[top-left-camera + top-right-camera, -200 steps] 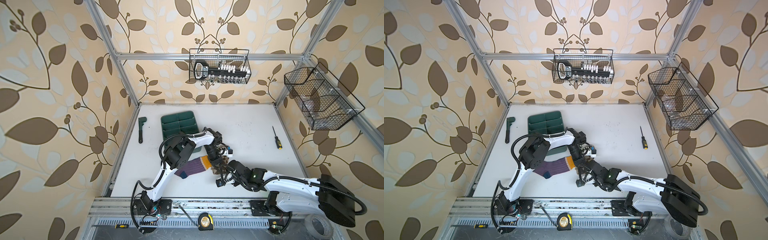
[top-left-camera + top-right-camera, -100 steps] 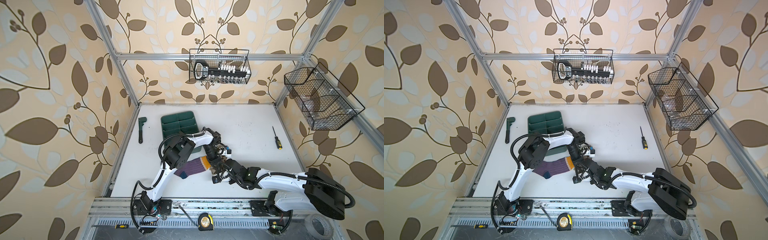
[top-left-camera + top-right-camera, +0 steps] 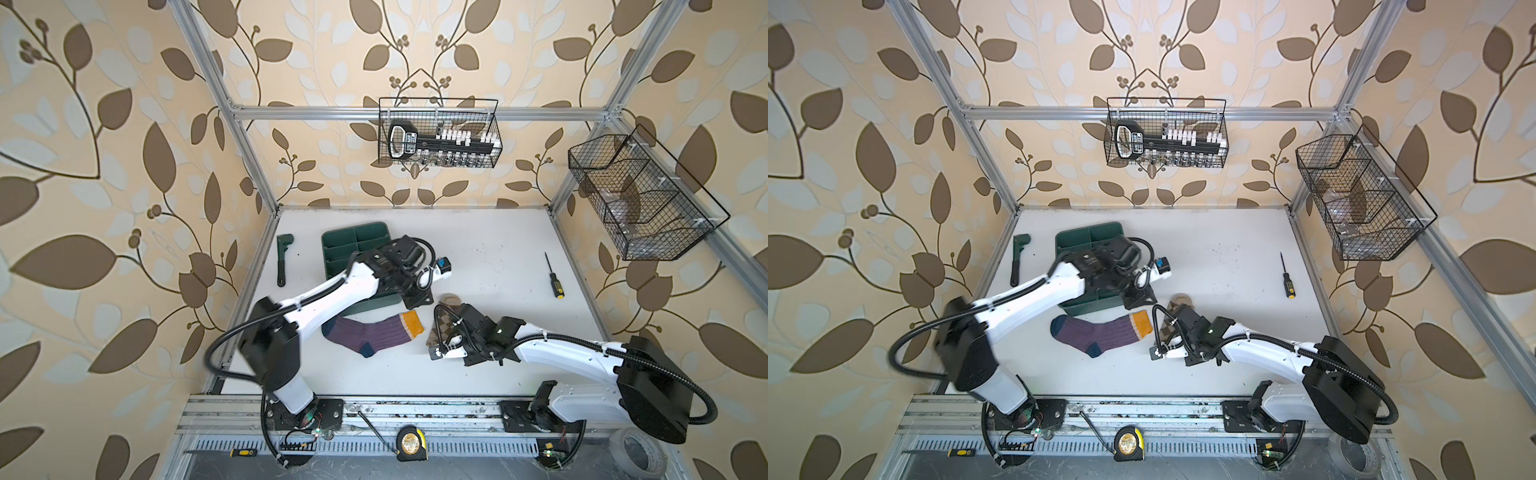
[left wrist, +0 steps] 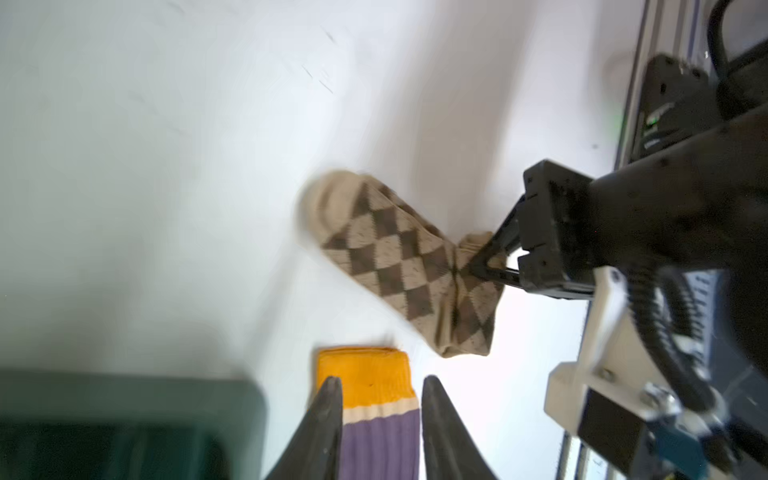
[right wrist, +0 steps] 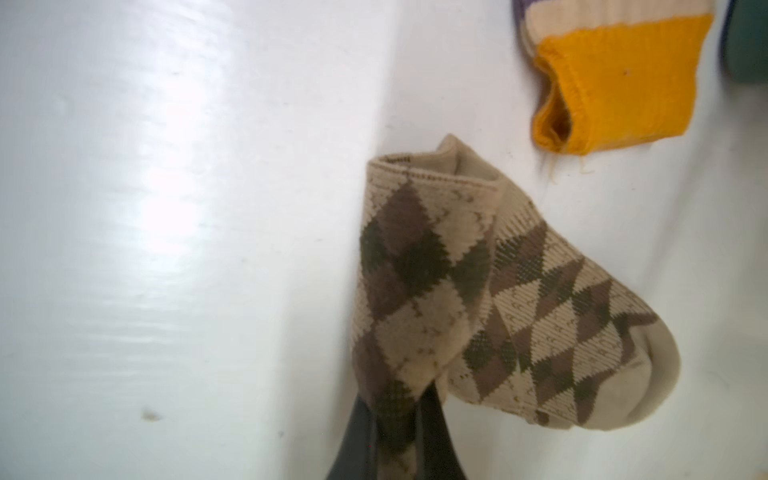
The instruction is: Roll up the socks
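The purple sock (image 3: 370, 334) (image 3: 1100, 332) is lying flat near the middle of the bench (image 3: 490, 237), just in front of the green tray (image 3: 353, 241). In both top views its long axis is running left to right. The navy toe is pointing left, the yellow cuff is pointing right towards the other sock, and the heel is jutting towards the front edge.

The left hand (image 3: 415, 305) (image 4: 381, 378) is hanging over that cuff. Its two fingers (image 4: 330, 415) are standing apart, one on each side of the sock's width. Whether they are touching the fabric cannot be told.

The checked tan sock (image 3: 442, 328) (image 4: 399, 257) is sitting just right of the yellow cuff without touching it, and its length is running roughly front to back. It is bending partway along: the plain toe is pointing towards the back of the bench, and the cuff end (image 5: 432, 174) is doubling round beside the foot part. The right hand (image 4: 478, 266) (image 5: 399, 432) is clamping together on this sock at the bend, with fabric bunching between its fingers.
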Motion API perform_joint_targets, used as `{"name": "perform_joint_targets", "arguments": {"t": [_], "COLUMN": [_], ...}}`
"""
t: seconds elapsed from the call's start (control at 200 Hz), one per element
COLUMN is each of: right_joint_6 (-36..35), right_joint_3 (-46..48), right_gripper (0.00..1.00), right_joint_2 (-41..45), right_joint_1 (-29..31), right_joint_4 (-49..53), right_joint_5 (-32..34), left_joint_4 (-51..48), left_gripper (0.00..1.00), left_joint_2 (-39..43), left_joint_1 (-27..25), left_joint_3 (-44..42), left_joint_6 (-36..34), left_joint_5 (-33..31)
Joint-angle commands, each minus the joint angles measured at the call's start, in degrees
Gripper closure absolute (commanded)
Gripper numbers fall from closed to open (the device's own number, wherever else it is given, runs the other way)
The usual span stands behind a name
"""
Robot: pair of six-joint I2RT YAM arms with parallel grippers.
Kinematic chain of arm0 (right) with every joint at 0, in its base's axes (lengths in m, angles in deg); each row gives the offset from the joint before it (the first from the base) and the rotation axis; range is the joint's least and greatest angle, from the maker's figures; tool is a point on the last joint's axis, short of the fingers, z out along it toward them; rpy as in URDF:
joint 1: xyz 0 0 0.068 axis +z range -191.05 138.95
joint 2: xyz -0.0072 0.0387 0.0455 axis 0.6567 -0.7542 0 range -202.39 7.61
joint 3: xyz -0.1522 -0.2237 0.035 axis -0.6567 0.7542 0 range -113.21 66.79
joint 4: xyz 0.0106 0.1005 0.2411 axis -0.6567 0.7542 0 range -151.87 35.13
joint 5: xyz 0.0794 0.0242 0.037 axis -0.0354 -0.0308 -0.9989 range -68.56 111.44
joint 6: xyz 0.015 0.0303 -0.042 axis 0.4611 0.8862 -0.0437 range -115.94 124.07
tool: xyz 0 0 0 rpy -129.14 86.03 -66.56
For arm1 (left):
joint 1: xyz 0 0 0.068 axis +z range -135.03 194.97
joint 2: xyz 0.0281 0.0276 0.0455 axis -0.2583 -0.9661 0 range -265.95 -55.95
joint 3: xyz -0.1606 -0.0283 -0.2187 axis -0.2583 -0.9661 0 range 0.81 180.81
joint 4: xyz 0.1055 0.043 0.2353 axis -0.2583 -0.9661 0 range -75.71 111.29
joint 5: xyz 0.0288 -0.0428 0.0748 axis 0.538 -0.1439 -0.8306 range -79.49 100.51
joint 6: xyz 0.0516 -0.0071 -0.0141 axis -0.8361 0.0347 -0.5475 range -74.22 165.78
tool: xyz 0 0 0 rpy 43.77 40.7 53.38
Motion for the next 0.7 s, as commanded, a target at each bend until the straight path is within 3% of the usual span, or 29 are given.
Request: {"name": "perform_joint_targets", "arguments": {"t": [0.0,0.11,0.26,0.33,0.415,0.695], "right_joint_6": [2.70,3.49,3.68,3.98,4.43,5.33], "right_joint_3": [-1.81,-3.65,-5.64,-6.04,-7.41,-9.45], "right_gripper": [1.00,1.00,1.00,1.00,1.00,1.00], "right_joint_2": [-1.28,-3.53,-7.77,-9.77,-12.38,-16.50], "right_joint_1": [-1.78,-4.22,-7.10,-9.22,-11.37,-14.93], "right_joint_4": [10.45,12.05,12.21,11.57,12.38,14.77], "right_joint_5": [-9.60,-14.72,-19.08,-21.64,-22.76,-21.54], "left_joint_4": [4.60,1.66,-3.08,-2.57,0.04,8.68], "left_gripper": [0.60,0.54,0.50,0.50,0.49,0.48], "left_joint_2": [15.26,25.73,28.50,26.01,21.35,-0.42], "left_joint_1": [-0.06,-3.71,-17.71,-23.61,-28.28,-34.91], "left_joint_3": [-6.59,-11.52,-14.93,-16.56,-18.43,-19.94], "left_joint_6": [0.64,-4.58,-10.08,-12.23,-13.64,-13.07], "left_joint_5": [-5.91,-5.89,-24.85,-33.42,-37.93,-39.33]}}
